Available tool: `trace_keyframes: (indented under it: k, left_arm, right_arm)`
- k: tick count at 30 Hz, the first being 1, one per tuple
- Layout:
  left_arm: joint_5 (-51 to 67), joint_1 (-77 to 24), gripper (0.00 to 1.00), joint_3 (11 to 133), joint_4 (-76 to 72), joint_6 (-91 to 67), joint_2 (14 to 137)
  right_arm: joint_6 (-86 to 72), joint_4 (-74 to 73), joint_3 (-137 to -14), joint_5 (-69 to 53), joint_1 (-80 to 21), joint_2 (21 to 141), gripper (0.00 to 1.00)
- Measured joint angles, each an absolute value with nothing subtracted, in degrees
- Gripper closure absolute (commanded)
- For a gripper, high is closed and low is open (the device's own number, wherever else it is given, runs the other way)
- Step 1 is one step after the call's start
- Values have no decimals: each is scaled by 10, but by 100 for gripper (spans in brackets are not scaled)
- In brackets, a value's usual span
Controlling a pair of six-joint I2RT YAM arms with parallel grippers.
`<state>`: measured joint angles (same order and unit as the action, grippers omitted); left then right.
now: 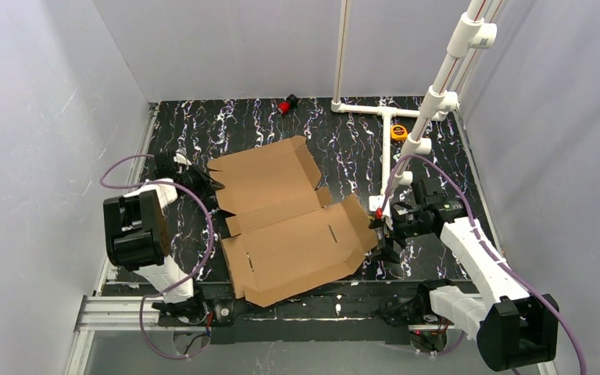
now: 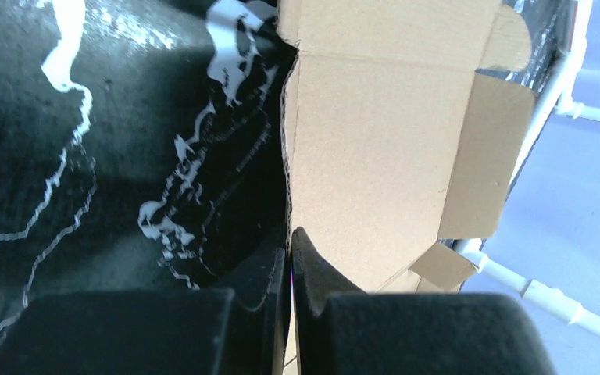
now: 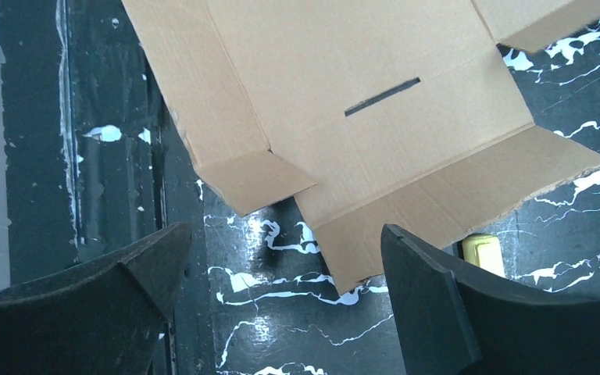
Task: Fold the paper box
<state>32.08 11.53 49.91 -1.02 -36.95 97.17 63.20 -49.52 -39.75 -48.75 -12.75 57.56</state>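
The paper box [image 1: 289, 223] is a brown corrugated cardboard sheet lying mostly flat in the middle of the black marbled table, with its side flaps partly raised. My left gripper [image 1: 212, 187] is at the left edge of the box's far panel. In the left wrist view it [image 2: 289, 234] is shut on that edge of the box [image 2: 375, 156]. My right gripper [image 1: 380, 234] is at the box's right flap. In the right wrist view it [image 3: 285, 234] is open and empty, and a corner of the box flap [image 3: 406, 211] reaches in between the fingers [image 3: 430, 289] without touching them.
A white pipe frame [image 1: 383, 156] stands at the back right, with an orange tape measure [image 1: 398, 131] beside it. A small red and black item [image 1: 287, 104] lies at the far edge. A small yellow item [image 3: 480, 251] peeks out by the right flap. Grey walls close in the table.
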Motion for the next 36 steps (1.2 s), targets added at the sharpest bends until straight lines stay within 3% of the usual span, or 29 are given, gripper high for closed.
trace_keyframes:
  k: [7,11,16,23,36]
  left_arm:
    - [330,115,100,477,-38,-316,800]
    - [361,115,100,455,-135,-312,707]
    - [374,115,100,372,-215,-312,638]
    - [361,115,100,329,-239,-284,565]
    - [349,113,100,314,-253,-244,519]
  right_arm:
    - [628,-567,-507,-473,-133,578,0]
    - [644,-620,-633,-444,-165,615,0]
    - [625,-631,-678,-401,-223,670,0]
    - [474,-493,-710,-292,-318,790,0]
    - [202,-192,-689,-163,-285,931,0]
